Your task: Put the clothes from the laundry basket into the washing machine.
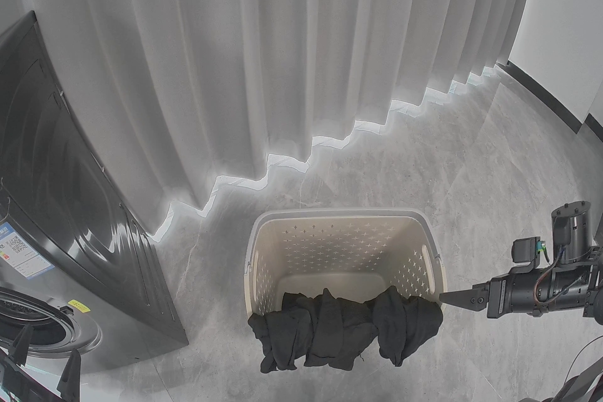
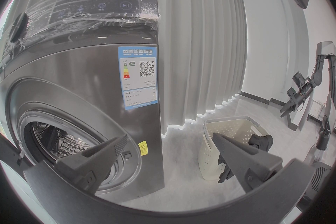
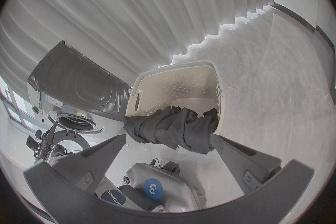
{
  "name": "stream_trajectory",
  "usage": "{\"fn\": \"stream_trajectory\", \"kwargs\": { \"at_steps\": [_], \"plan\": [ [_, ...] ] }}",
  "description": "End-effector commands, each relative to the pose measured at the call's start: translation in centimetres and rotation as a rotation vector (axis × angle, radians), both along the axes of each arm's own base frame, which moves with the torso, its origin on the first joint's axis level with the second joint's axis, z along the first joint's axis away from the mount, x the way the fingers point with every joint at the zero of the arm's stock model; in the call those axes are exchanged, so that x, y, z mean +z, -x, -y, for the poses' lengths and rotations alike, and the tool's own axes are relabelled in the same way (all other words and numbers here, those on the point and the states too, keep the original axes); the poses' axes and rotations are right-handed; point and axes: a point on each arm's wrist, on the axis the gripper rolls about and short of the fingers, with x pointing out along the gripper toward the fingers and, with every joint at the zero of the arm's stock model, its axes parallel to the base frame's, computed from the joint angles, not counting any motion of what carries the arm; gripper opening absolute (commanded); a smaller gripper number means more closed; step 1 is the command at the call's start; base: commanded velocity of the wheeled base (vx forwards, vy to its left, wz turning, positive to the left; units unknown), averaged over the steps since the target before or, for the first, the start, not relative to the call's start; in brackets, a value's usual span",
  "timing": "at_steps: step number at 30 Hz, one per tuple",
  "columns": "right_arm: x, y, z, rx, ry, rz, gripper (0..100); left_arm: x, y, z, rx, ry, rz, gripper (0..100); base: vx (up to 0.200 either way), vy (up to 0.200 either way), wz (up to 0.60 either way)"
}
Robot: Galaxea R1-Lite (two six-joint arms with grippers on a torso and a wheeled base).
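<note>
A cream laundry basket (image 1: 342, 233) stands on the floor in the middle of the head view. Black clothes (image 1: 342, 328) hang in a bunch over its near rim. My right gripper (image 1: 447, 298) is open, level with that rim, its fingertips just right of the clothes' right end. In the right wrist view the clothes (image 3: 171, 128) lie just past the open right gripper (image 3: 168, 140). The grey washing machine (image 1: 63, 202) stands at the left with its round drum opening (image 1: 38, 321) uncovered. My left gripper (image 1: 45, 356) is open and empty in front of that opening (image 2: 59, 144).
White curtains (image 1: 282, 45) hang behind the basket and the machine. Bare grey tiled floor (image 1: 490, 171) stretches to the right, up to a white wall with a dark skirting (image 1: 546, 98). A strip of floor separates the machine (image 2: 87, 70) and the basket (image 2: 231, 140).
</note>
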Motion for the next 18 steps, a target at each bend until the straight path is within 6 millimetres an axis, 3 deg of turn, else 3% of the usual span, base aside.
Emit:
{"fn": "stream_trajectory", "kwargs": {
  "at_steps": [1,11,18],
  "plan": [
    [-1.7,-1.3,-0.5,0.000,0.016,-0.047,100,-0.5,0.0,0.0,0.000,0.002,0.001,100,0.000,0.000,0.00],
    [-4.6,-1.4,-2.3,0.026,-0.017,-0.129,100,-0.5,0.0,0.0,0.000,0.000,-0.001,100,0.000,0.000,0.00],
    [-6.6,-2.6,-3.0,0.024,0.004,-0.161,100,-0.5,0.0,0.0,0.000,0.000,-0.001,100,0.000,0.000,0.00]
  ]
}}
